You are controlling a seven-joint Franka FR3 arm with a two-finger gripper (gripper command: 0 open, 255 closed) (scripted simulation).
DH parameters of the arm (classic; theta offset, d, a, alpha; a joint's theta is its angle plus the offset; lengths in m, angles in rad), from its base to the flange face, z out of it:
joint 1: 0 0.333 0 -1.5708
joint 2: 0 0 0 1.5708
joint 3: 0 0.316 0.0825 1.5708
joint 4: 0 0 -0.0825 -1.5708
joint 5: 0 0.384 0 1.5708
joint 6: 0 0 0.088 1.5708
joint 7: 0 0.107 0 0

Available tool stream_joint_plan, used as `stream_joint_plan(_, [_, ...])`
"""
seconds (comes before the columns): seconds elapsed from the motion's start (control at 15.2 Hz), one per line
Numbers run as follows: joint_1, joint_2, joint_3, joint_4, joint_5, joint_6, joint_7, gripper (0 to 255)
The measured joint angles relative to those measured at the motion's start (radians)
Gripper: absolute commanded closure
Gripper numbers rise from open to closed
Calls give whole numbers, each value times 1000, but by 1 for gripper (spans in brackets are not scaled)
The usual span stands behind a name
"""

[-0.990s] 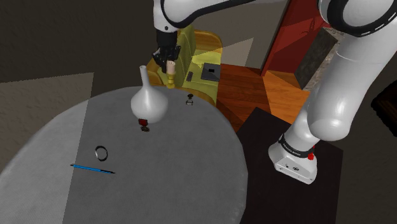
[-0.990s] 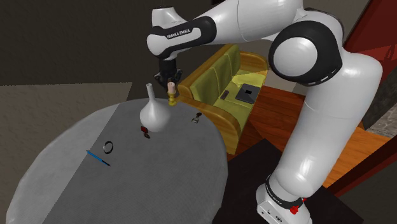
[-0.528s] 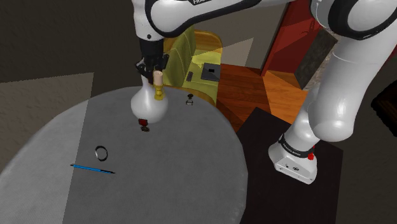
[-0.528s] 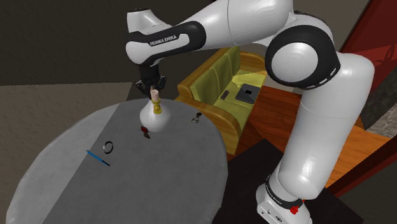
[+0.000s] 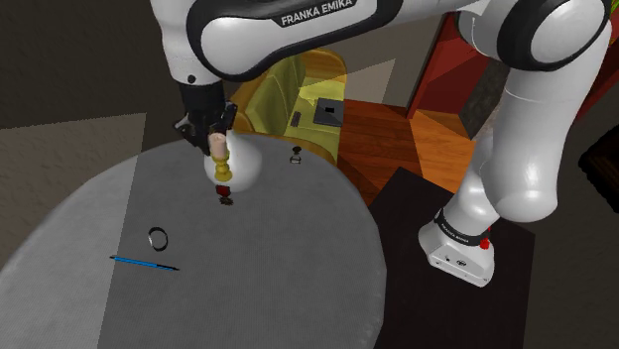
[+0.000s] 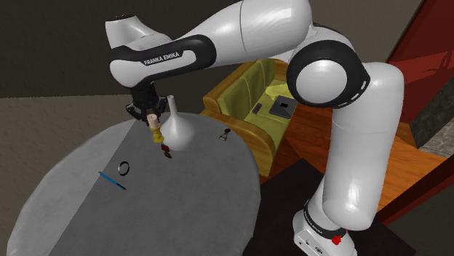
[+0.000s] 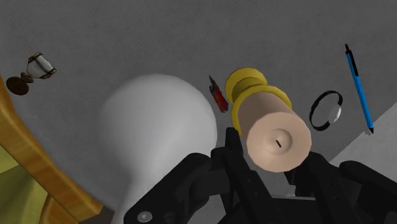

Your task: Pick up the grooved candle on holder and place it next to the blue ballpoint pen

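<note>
A beige candle [image 5: 218, 154] on a yellow holder [image 5: 224, 174] hangs above the round grey table [image 5: 268, 278], with my gripper [image 5: 214, 139] shut on its upper end. In the second exterior view the candle [image 6: 153, 124] hangs just left of the white vase [image 6: 177, 131], under the gripper [image 6: 150, 113]. The wrist view looks down the candle [image 7: 277, 133] clasped by the gripper [image 7: 272, 160], its holder [image 7: 248, 83] pointing at the table. The blue pen [image 5: 144, 263] lies flat near the table's front left, apart from the candle, and shows too as the pen [image 6: 112, 180] [image 7: 359, 86].
A white long-necked vase [image 5: 248, 164] [image 7: 156, 133] stands right beside the candle. A small red object [image 5: 225, 195] lies under it. A dark ring [image 5: 158, 238] [image 7: 326, 109] lies between candle and pen. A small stand [image 5: 296, 155] and a yellow sofa [image 5: 298, 84] are behind.
The arm has swung toward the shoulder view's left and come lower, carrying the candle from behind the vase across its front, closer to the ring and the pen.
</note>
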Motion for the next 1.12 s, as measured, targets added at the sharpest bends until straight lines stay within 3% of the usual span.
stream_joint_plan(0.4, [107,123,29,185,-47,-70,129,255])
stream_joint_plan(0.79, [237,313,37,490,-100,-193,230,255])
stream_joint_plan(1.12, [258,342,37,472,-110,-148,258,255])
